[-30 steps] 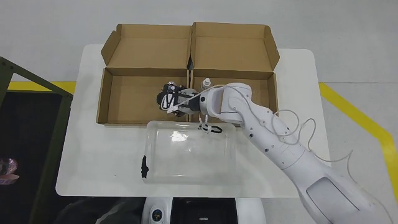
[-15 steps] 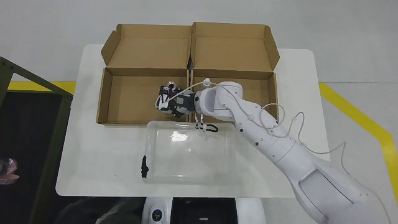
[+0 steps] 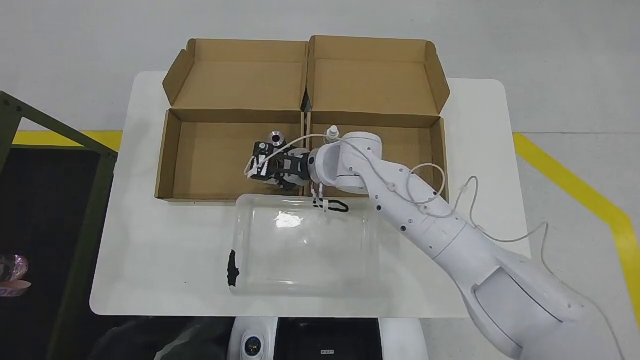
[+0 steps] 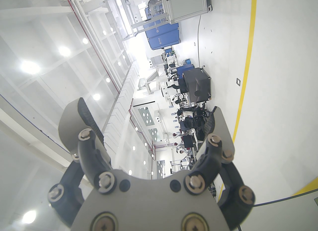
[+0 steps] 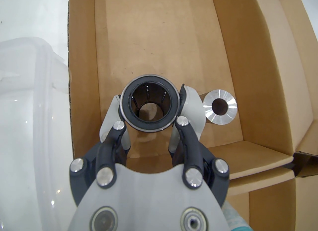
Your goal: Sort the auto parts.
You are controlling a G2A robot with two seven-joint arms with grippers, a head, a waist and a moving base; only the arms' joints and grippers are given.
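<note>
On the white counter [image 3: 480,110] the left cardboard box [image 3: 200,160] is your reference. A second box [image 3: 425,145] is joined to its side, and a clear plastic bin [image 3: 300,255] sits just in front of it, nearer the robot. The right arm reaches over the bin's corner into the left cardboard box. Its right pincer [image 5: 151,100] is clenched on the barrel of a linear bearing [image 5: 150,79], low over the box floor near the wall shared with the second box. You cannot tell whether the bearing touches the cardboard. The left pincer [image 4: 147,108] is away from the box, splayed wide with nothing in it. A silver sleeve [image 5: 207,111] lies on the box floor just beside the held bearing, on its far side. Expect the bearing to be rigid, heavy for its size and slick on its smooth shell. Clamp it across the outer barrel at mid-length, as here, and keep off the dark end ring and the ball rows inside the bore. Compared with a second ago, the arm has folded closer to the box and the pincer has edged slightly farther from the shared wall. The boxes and bin have not moved.
</note>
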